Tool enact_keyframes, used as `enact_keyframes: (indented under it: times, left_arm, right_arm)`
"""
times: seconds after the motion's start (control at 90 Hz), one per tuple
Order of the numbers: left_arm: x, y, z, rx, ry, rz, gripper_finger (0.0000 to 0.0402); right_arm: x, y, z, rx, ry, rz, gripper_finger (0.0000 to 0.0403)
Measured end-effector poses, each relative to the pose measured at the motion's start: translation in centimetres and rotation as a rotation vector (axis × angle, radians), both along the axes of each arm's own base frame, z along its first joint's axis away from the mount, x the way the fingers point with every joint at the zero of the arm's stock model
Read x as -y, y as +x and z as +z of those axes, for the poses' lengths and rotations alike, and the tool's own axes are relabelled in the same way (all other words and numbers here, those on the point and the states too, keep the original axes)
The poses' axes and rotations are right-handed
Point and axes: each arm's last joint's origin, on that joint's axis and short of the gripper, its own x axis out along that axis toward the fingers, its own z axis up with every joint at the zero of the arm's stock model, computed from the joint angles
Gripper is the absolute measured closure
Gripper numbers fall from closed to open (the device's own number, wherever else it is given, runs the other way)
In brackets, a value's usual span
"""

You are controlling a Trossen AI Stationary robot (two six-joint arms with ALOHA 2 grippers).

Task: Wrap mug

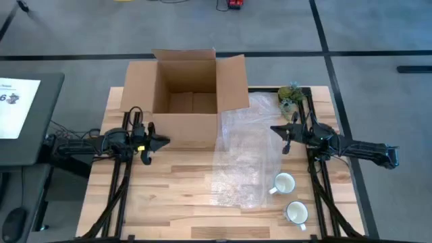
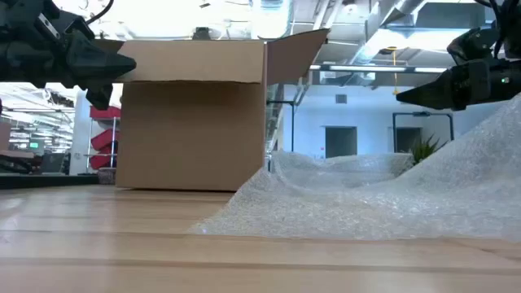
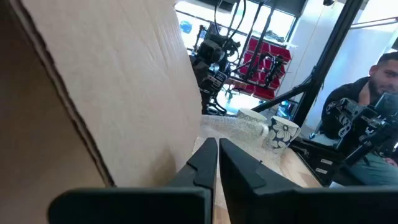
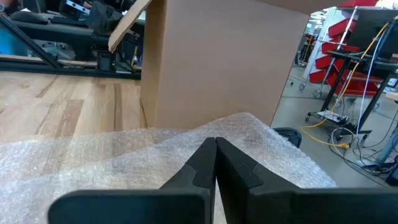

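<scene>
Wooden table [image 1: 169, 196], frame centre; open cardboard box [image 1: 185, 94], upper centre; bubble wrap sheet [image 1: 246, 158], centre-right; two white mugs [image 1: 284, 183] [image 1: 295, 212], lower right, off the sheet. Left claw [image 1: 150, 142] and right claw [image 1: 284, 138]: closed, empty. Risk: the loose wrap may bunch when pulled.

Two mugs [image 1: 284, 183] beside bubble wrap [image 1: 243, 155], open cardboard box [image 1: 185, 91] behind.
</scene>
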Motion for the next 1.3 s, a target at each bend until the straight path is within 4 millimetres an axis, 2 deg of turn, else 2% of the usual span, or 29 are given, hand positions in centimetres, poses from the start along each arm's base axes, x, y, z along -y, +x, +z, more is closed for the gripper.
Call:
enact_keyframes:
  times: [1.022, 1.067, 1.2, 1.3]
  left_arm:
    - [0.0, 0.0, 0.1, 0.017, -0.042, 0.000, 0.0402]
    - [0.1, 0.0, 0.6, 0.070, -0.049, -0.045, 0.0402]
    - [0.6, -0.9, 4.0, 0.394, -0.008, -0.183, 0.0402]
    - [0.7, -1.0, 5.1, 0.381, 0.043, -0.186, 0.0402]
  right_arm:
    - [0.0, 0.0, 0.0, 0.000, 0.000, 0.000, 0.0403]
    - [0.0, 0.0, 0.0, 0.000, 0.000, 0.000, 0.0403]
    - [0.0, 0.0, 0.0, 0.000, 0.000, 0.000, 0.0403]
    - [0.0, 0.0, 0.0, 0.000, 0.000, 0.000, 0.0403]
